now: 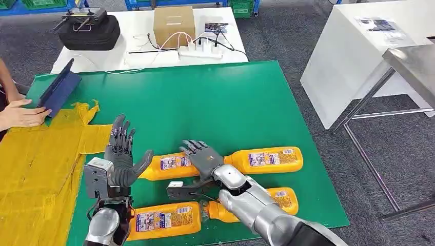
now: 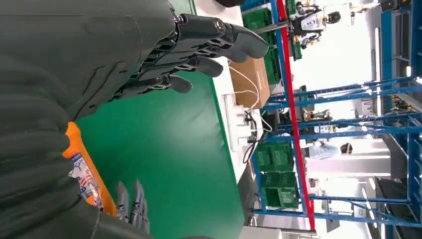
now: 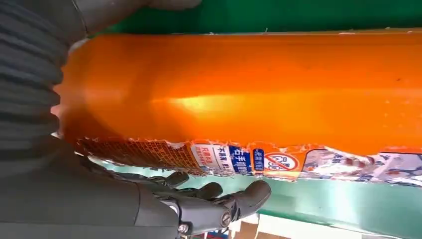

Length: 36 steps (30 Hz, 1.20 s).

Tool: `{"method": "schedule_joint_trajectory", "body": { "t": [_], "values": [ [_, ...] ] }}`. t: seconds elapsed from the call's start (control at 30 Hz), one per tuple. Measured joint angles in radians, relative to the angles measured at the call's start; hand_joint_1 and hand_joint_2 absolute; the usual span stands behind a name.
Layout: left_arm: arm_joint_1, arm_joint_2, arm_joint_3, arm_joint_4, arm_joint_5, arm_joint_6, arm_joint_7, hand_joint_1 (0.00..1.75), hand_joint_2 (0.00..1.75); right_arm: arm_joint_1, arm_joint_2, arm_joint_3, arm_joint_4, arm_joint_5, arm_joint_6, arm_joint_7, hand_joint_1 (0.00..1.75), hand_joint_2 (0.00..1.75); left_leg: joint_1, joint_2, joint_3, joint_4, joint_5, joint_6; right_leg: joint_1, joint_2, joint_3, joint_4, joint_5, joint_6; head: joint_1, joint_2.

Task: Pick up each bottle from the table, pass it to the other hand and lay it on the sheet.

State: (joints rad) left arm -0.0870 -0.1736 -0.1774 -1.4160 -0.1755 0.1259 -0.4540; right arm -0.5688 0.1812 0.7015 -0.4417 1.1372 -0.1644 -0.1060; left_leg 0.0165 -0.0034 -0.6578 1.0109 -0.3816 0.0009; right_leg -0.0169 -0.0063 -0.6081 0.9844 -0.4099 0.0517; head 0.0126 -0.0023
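Nearest the camera, one orange bottle (image 1: 164,219) lies on the green mat (image 1: 205,107) beside the left wrist, and a second bottle (image 1: 279,199) lies partly under the right forearm. Just beyond, the left hand (image 1: 120,159) stands upright, fingers spread wide and holding nothing. Beside it the right hand (image 1: 205,156) rests over a third bottle (image 1: 166,165), fingers draped across it; a fourth bottle (image 1: 269,160) lies alongside. Left of them spreads the yellow sheet (image 1: 36,169), with a person's hand (image 1: 20,114) at its far edge.

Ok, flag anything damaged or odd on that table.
The bottle under the right hand has a torn, ragged-edged label. The yellow sheet is creased, with a jagged far edge. No spills show.
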Motion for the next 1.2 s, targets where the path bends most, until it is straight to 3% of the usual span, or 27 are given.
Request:
{"method": "schedule_joint_trajectory", "body": {
  "t": [0.17,0.2,0.23,0.3,0.47,0.67,0.83,1.2],
  "values": [
    [-0.003,0.0,-0.004,0.006,0.006,0.001,-0.001,0.0,1.75,-0.008,-0.001,0.001,0.018,-0.002,0.006,0.04,0.02,1.75,0.0,0.0,0.001,0.0,0.0,0.0,0.0,0.0,0.0,0.0,0.0,0.0,0.0,0.0],
    [-0.005,0.0,-0.006,0.007,0.009,0.001,-0.001,0.0,1.75,-0.012,-0.003,0.0,0.023,-0.01,0.011,0.043,0.77,1.75,0.0,0.0,0.001,0.0,0.0,0.0,0.0,0.0,0.0,0.0,0.0,0.0,0.0,0.0],
    [-0.007,0.0,-0.011,0.009,0.011,0.001,-0.002,0.0,1.75,-0.016,-0.005,-0.001,0.028,-0.015,0.017,0.052,1.4,1.75,0.0,0.0,0.001,0.0,0.0,0.0,0.0,0.0,0.0,0.0,0.0,0.0,0.0,0.0],
    [-0.013,0.0,-0.021,0.013,0.017,0.001,-0.003,0.0,1.75,-0.023,-0.008,-0.002,0.037,-0.008,0.016,0.082,1.75,1.75,0.0,0.0,0.001,0.0,0.0,0.0,0.0,0.0,0.001,0.0,0.0,0.0,0.0,0.0],
    [-0.012,0.0,-0.029,0.013,0.016,0.015,0.003,0.0,1.75,-0.02,-0.006,-0.008,0.045,0.025,-0.13,0.161,1.75,1.75,0.0,0.0,0.0,0.0,0.001,0.001,0.0,0.0,0.001,0.0,0.001,0.001,0.0,0.0],
    [0.025,0.0,-0.029,-0.021,-0.013,0.024,0.018,0.0,1.75,0.032,0.004,-0.112,-0.005,-0.055,-0.438,0.086,1.75,1.75,0.0,0.0,-0.001,0.0,0.001,0.001,0.0,0.0,0.0,0.0,0.001,0.001,0.0,0.0],
    [0.038,0.0,-0.031,-0.04,-0.022,0.024,0.019,0.0,1.75,0.073,0.013,-0.174,-0.052,-0.092,-0.468,0.04,1.75,1.75,0.0,0.0,-0.002,0.0,0.0,0.0,0.0,0.0,-0.001,0.0,0.0,0.001,0.0,0.0],
    [0.072,0.0,-0.045,-0.08,-0.036,0.02,0.018,0.0,1.75,0.235,0.026,-0.363,-0.334,-0.49,-0.468,-0.286,1.75,1.75,0.0,-0.001,-0.002,0.0,0.0,0.0,0.0,-0.001,-0.001,0.0,0.0,0.001,0.0,0.0]
  ]
}}
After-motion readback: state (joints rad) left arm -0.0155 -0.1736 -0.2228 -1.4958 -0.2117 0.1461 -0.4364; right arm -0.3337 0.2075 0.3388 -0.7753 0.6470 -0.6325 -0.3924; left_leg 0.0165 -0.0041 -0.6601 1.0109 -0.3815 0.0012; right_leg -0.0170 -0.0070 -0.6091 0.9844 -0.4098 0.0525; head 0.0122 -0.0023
